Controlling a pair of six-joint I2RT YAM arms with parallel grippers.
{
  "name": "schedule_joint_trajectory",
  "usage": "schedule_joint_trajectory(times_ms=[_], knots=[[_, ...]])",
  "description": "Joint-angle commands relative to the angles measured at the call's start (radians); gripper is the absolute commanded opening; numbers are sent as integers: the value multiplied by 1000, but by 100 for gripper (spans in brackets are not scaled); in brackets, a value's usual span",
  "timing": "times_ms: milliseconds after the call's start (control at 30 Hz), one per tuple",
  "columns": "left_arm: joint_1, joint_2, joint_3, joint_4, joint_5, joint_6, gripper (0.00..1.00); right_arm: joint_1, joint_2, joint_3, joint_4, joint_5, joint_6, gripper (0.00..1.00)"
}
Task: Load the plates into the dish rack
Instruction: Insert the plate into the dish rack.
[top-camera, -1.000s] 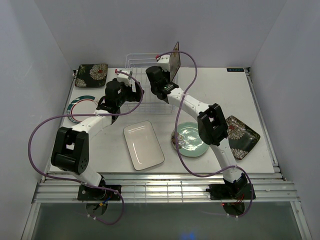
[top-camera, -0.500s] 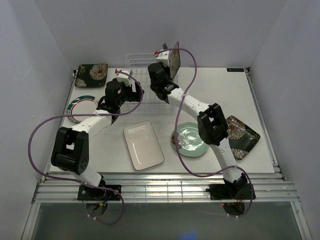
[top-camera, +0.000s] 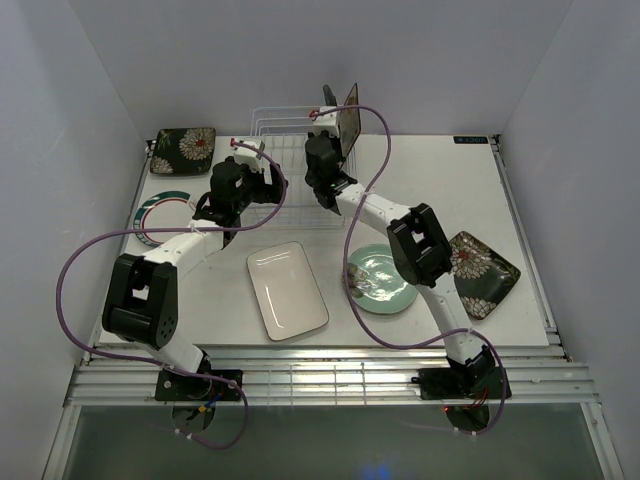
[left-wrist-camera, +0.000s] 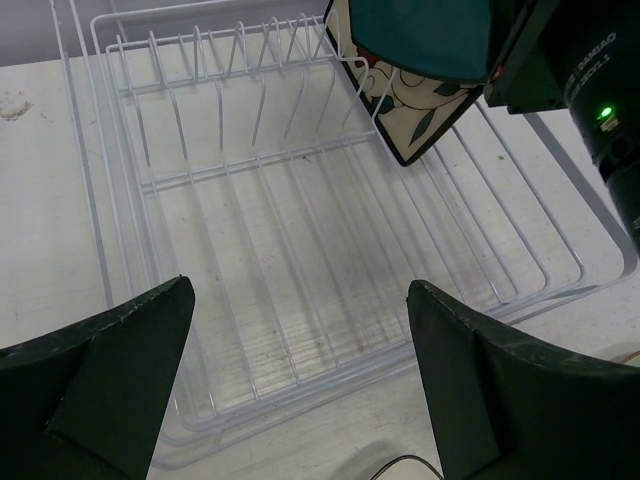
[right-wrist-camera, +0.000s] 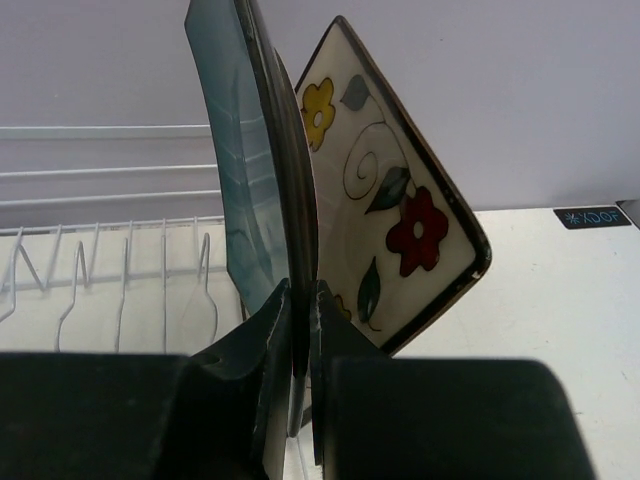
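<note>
The white wire dish rack stands at the back centre and also shows in the left wrist view. The cream floral plate stands on edge at its right end. My right gripper is shut on the teal square plate, holding it upright just left of the cream plate; the fingers pinch its lower edge. My left gripper is open and empty, hovering over the rack's near left rim. The teal and cream plates show over the rack's far right.
A dark floral plate and the round green-rimmed plate lie at the left. The white rectangular plate lies in front of the rack. The mint-green plate and a second dark floral plate lie at the right.
My right gripper has shifted the teal plate farther back. The left arm has not moved.
</note>
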Motion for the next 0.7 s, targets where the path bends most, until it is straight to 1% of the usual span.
schedule_joint_trajectory(times_ms=[0,67,267,400,567,667], knots=[[1,-20,27,16,-12,7,98,-1,-26,-22,360,-1,-98,8],[3,-20,28,16,-15,10,98,-3,-15,-41,422,-12,-112,8],[3,-12,32,16,-18,10,98,-3,34,-42,534,-21,-184,8],[3,-11,33,16,-20,12,98,-5,56,-64,652,-41,-224,8],[3,-13,33,16,-21,12,98,-9,86,-67,694,-66,-225,8],[3,-19,32,16,-23,13,98,-23,88,-79,669,-101,-166,8]])
